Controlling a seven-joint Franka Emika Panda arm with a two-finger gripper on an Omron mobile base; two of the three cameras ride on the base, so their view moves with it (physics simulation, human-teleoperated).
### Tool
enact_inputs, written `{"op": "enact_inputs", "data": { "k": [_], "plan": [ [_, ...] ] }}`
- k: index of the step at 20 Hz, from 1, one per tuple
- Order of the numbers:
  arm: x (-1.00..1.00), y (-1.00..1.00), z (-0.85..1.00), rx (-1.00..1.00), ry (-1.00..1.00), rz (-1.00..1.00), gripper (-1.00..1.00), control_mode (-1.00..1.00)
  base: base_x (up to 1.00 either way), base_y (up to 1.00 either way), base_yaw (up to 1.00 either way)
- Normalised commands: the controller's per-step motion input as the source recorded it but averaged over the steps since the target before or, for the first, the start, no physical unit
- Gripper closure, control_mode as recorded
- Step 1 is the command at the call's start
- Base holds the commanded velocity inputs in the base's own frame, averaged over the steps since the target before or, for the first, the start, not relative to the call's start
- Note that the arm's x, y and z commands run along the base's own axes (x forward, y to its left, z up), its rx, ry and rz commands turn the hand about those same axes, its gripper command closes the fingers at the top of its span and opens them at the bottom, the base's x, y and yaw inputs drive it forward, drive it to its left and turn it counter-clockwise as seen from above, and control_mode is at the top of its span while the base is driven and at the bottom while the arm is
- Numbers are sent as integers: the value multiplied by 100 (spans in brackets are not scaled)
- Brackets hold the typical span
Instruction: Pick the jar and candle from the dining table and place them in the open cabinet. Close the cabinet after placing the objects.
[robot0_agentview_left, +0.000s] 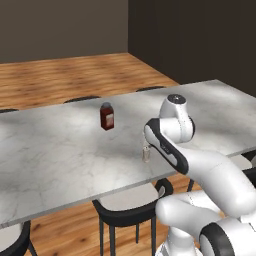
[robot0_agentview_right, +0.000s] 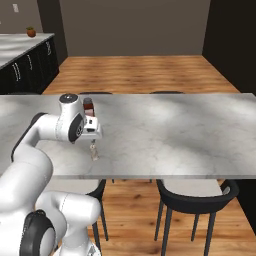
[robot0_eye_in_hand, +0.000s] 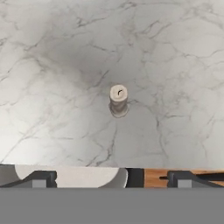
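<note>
Hand over the tabletop (robot0_eye_in_hand: 52, 52)
Open hand (robot0_eye_in_hand: 109, 177) hovers; the candle (robot0_eye_in_hand: 118, 100) stands upright at frame centre, above its fingertips (robot0_eye_in_hand: 41, 178).

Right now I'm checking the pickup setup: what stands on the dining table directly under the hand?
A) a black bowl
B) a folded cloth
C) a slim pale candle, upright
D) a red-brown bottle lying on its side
C: the hand view looks straight down on the candle, upright on the dining table.
</note>
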Motion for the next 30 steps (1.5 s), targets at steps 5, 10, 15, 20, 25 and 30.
{"op": "enact_inputs", "data": {
  "k": [5,10,15,20,25,30],
  "plan": [
    [0,0,-24,0,3,0,-100,-100,0,0,0],
    [5,0,-14,-1,0,0,-100,-100,0,0,0],
    [13,0,-10,-2,0,0,-100,-100,0,0,0],
    [17,0,-6,0,0,0,-100,-100,0,0,0],
    [24,0,-15,0,0,0,-100,-100,0,0,0],
    [33,0,-12,-1,0,0,-100,-100,0,0,0]
  ]
}}
